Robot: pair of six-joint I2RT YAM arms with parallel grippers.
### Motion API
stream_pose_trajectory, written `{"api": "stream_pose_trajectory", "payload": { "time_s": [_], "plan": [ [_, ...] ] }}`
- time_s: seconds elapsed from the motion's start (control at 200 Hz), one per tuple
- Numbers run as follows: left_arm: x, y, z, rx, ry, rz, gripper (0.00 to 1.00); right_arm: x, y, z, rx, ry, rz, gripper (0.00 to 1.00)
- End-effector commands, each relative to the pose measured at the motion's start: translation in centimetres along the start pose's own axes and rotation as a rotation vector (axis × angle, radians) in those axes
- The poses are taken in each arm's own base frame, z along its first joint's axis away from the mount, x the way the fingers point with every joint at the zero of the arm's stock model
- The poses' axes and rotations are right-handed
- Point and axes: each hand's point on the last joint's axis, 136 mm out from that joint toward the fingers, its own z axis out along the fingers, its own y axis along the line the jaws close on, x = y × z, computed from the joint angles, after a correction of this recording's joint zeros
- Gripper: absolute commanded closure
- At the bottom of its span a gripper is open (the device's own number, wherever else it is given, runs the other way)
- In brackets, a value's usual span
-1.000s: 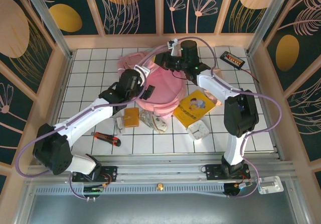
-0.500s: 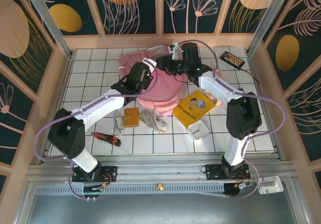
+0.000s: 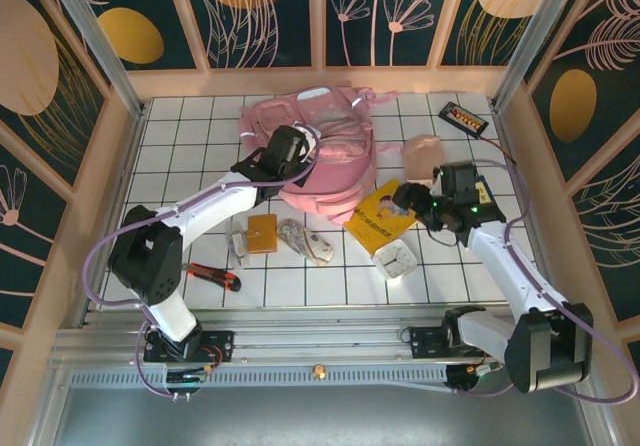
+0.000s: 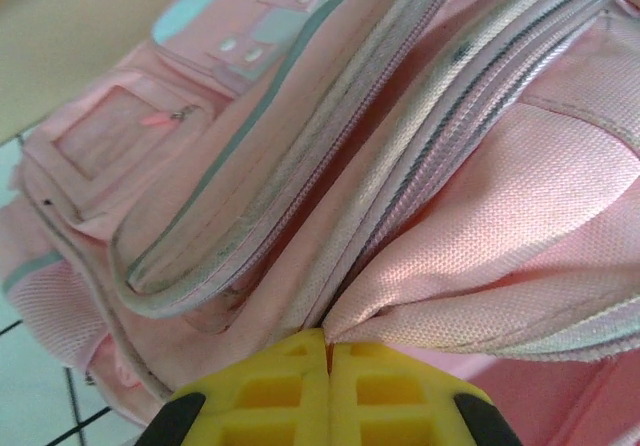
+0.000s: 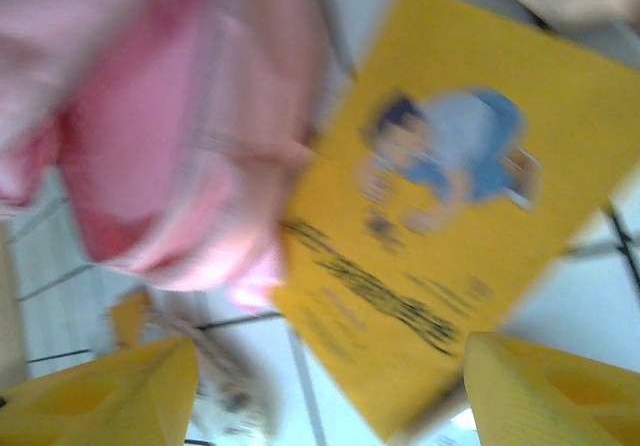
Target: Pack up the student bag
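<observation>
You see the left gripper (image 4: 328, 348) pinched shut on a student bag (image 3: 340, 136) fold; the right gripper (image 5: 330, 351) gapes empty above the yellow book (image 5: 470, 196).

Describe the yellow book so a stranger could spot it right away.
Find the big pink student bag at the back of the tiled table. At its near right edge lies the yellow book, the only flat bright-yellow thing, with a blue cartoon figure on its cover.

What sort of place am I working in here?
Probably a staged robot test cell, not a real classroom: a white gridded table, leaf-patterned wall panels boxing it in, and a metal mounting rail.
</observation>
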Motion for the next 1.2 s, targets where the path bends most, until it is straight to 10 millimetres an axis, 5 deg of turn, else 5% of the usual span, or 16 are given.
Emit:
{"api": "stream_pose_trajectory", "payload": {
  "time_s": [0.0,0.19,0.405,0.826,1.001,1.191],
  "plan": [
    [-1.1,-1.7,0.7,0.082,-0.039,-0.034,0.99,0.7,-3.1,0.5,0.060,0.007,0.077,0.29],
    [0.1,-2.9,1.1,0.116,-0.019,-0.015,0.99,0.7,-5.1,2.8,0.046,0.029,0.127,0.39],
    [0.5,-3.9,1.4,0.145,-0.009,0.003,0.99,0.3,-5.1,5.0,0.013,0.059,0.149,0.47],
    [0.5,-5.6,1.9,0.178,-0.004,0.007,0.99,0.1,-5.4,6.8,0.015,0.074,0.182,0.49],
    [0.8,-6.1,2.1,0.189,0.004,0.013,0.99,-0.5,-3.2,6.6,-0.072,0.028,0.144,0.67],
    [0.8,-6.3,2.1,0.193,0.005,0.015,0.99,-0.8,-1.6,6.0,-0.110,-0.009,0.110,0.70]
  ]
}}
